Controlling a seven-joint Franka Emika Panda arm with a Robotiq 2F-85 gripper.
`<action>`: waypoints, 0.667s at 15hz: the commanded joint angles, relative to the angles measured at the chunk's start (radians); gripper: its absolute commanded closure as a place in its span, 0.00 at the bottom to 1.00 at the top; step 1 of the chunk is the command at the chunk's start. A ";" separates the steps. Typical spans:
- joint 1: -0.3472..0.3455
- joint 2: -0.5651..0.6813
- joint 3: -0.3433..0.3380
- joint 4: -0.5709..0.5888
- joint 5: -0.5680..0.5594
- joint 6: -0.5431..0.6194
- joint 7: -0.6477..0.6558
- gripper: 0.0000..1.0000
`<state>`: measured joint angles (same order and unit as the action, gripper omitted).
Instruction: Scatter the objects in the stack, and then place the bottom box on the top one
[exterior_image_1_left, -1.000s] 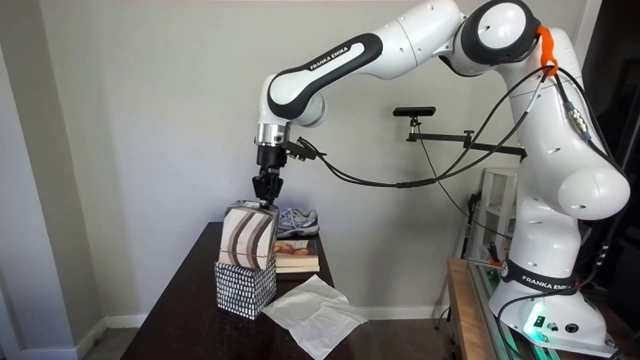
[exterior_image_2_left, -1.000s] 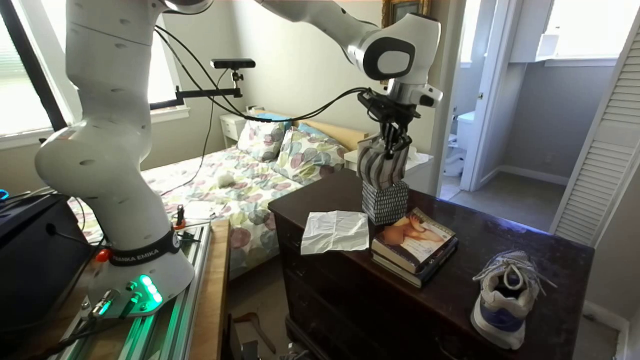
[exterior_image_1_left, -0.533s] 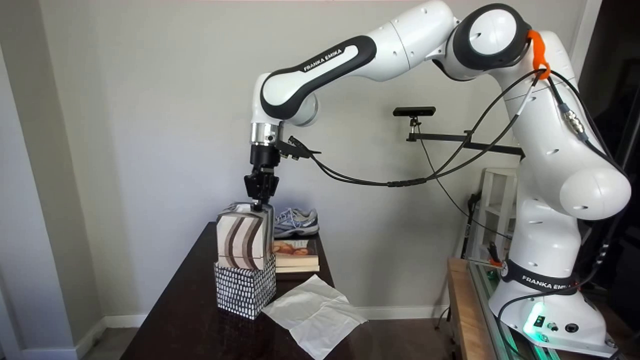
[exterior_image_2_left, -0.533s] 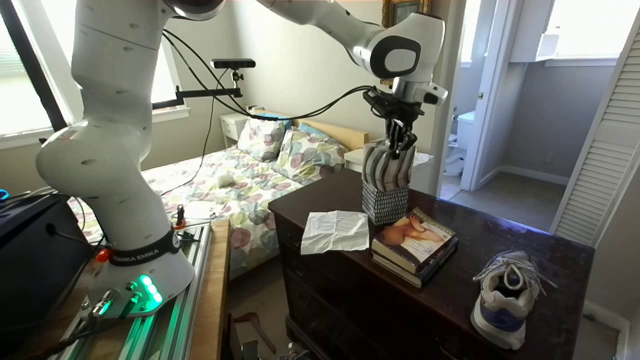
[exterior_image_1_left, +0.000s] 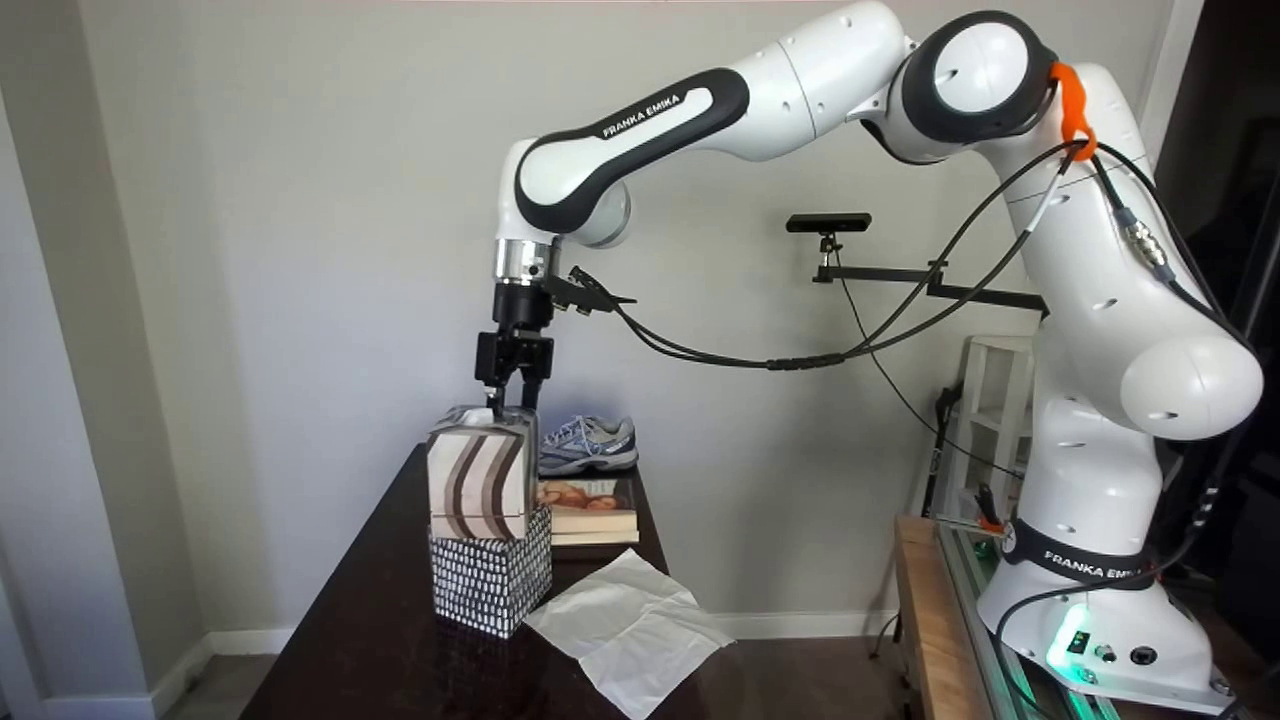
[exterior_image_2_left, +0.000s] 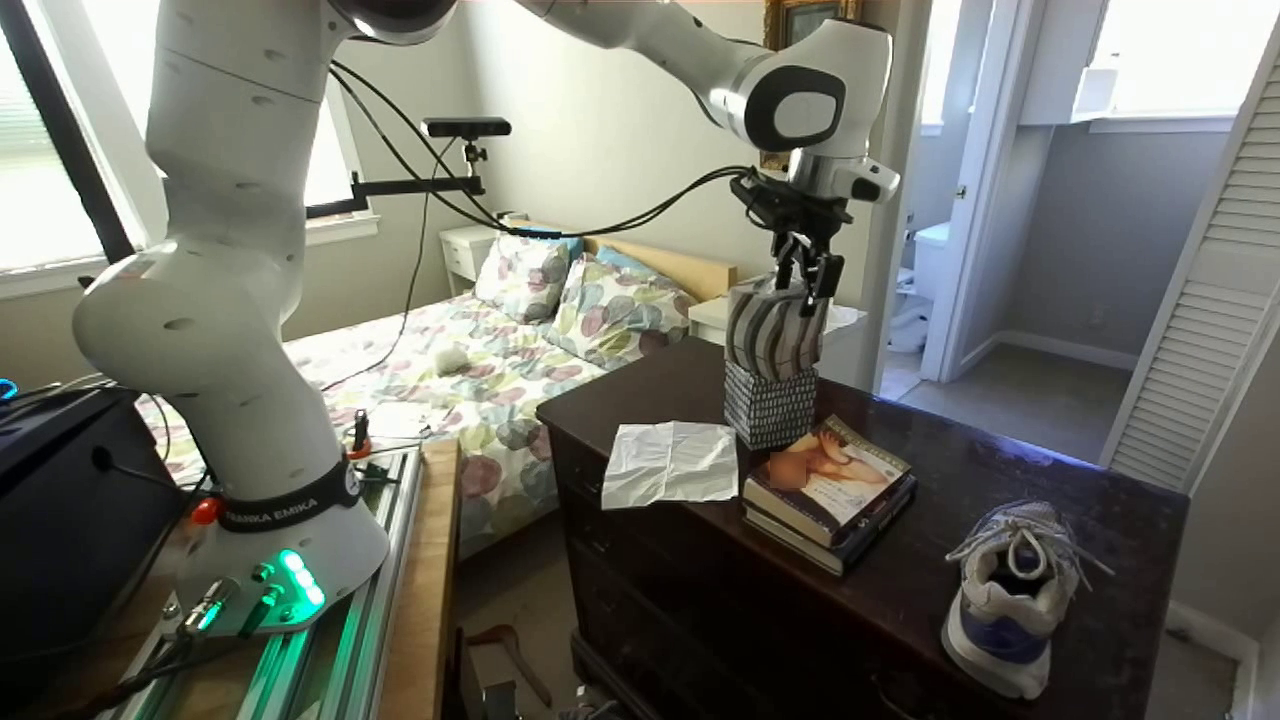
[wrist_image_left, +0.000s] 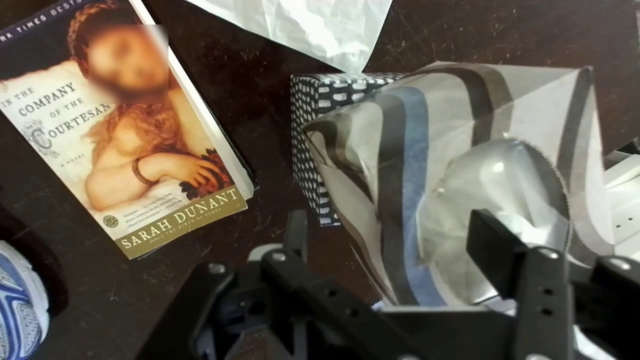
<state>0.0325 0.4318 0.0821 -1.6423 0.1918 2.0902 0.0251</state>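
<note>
A striped tissue box (exterior_image_1_left: 478, 485), cream with brown bands, rests on a black-and-white patterned box (exterior_image_1_left: 490, 585), slightly offset from it. Both exterior views show this stack, with the striped box (exterior_image_2_left: 772, 340) above the patterned box (exterior_image_2_left: 768, 408). My gripper (exterior_image_1_left: 513, 402) points down at the striped box's top and its jaws are apart. In the wrist view, one of the fingers (wrist_image_left: 495, 245) lies over the box's oval film opening, while the opposite one is past its side. Nothing is pinched by the gripper (wrist_image_left: 392, 235).
The stack stands on a dark dresser (exterior_image_2_left: 960, 460). Two stacked books (exterior_image_2_left: 845, 490) lie close beside the patterned box. White paper (exterior_image_2_left: 670, 465) lies near the dresser's edge. A sneaker (exterior_image_2_left: 1010, 610) sits farther along, beyond the books.
The striped box was tilted with the gripper shut on its top; now it sits more level on the patterned box. The jaws have opened, and the arm has shifted a little.
</note>
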 joint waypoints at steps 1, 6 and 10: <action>0.014 -0.006 -0.008 0.021 -0.014 -0.014 0.023 0.00; 0.011 -0.033 -0.005 0.003 -0.004 -0.002 0.013 0.00; 0.007 -0.077 0.003 -0.023 0.009 0.002 -0.008 0.00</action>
<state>0.0357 0.4019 0.0823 -1.6331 0.1918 2.0917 0.0253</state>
